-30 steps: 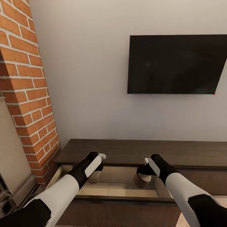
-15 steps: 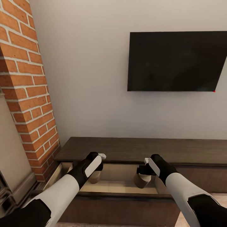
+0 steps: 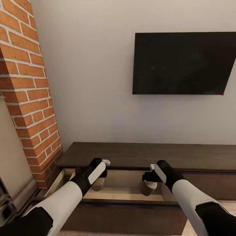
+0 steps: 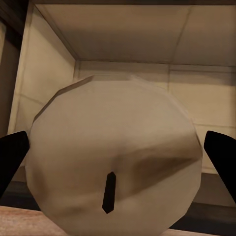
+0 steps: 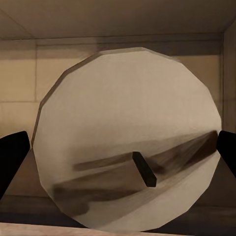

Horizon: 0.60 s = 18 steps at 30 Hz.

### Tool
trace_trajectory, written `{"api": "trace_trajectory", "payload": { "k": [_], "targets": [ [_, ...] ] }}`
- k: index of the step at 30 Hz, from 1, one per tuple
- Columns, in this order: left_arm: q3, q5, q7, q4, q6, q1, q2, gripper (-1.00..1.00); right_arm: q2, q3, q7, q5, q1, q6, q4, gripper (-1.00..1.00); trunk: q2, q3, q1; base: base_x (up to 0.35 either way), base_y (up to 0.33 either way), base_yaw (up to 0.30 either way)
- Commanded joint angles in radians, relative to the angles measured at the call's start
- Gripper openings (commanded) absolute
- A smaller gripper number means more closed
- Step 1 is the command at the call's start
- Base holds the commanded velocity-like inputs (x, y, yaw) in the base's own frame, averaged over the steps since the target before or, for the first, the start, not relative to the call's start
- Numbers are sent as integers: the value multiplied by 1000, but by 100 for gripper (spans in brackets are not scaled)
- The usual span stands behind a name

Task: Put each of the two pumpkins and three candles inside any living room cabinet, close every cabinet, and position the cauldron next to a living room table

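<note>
The dark brown cabinet runs along the wall, and its left drawer is pulled open, showing a pale wood interior. My left gripper is shut on a grey-beige candle held upright inside the drawer space. In the left wrist view that candle sits between the two black fingers. My right gripper is shut on a second candle, slightly tilted, over the drawer's right half. This candle's wick end faces the right wrist camera. The pumpkins and the cauldron are out of view.
A black TV hangs on the pale wall above the cabinet. A brick column stands at the left, close to the drawer's left side. The drawer's dark front panel lies between me and the candles.
The whole picture has shifted slightly upward, so the camera moved. Both grippers hold their candles in the same place over the open drawer.
</note>
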Motion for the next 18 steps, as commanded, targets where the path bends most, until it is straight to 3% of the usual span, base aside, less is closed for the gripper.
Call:
{"api": "trace_trajectory", "payload": {
  "k": [1,18],
  "targets": [
    [-5,10,10,-1,1,-1,1,-100,-1,8,-7,-11,0,3,-2,-100,-1,-1,0,0,0,0],
    [-5,12,10,5,4,-1,1,-100,-1,8,-7,-11,0,4,-2,-100,-1,-1,0,76,15,0]
  ]
}}
